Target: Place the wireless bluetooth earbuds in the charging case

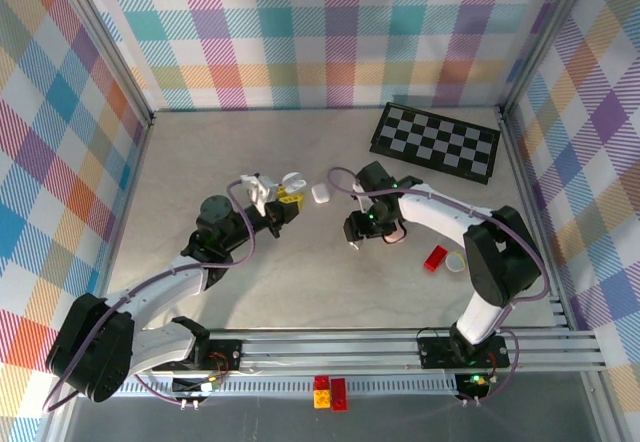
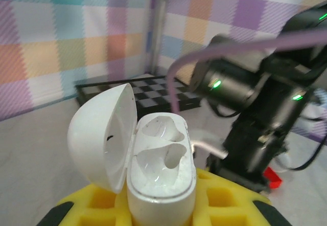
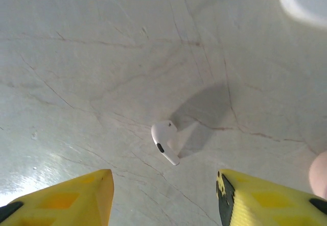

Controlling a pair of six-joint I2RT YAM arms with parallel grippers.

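White pebble-shaped charging case [image 2: 161, 185]: lid flipped open, both sockets empty, clamped in left gripper [image 2: 158, 200]. White short-stemmed earbud [image 3: 164, 140] lies on grey table [image 3: 102, 57], untouched below right gripper [image 3: 163, 185], jaws apart. Second white case [image 1: 320, 193] between arms; red block [image 1: 435, 258] beside right arm.

Top camera looks down from high; left wrist looks sideways, sharing the black-and-white checkered board [image 1: 436, 142]; right wrist looks down close.
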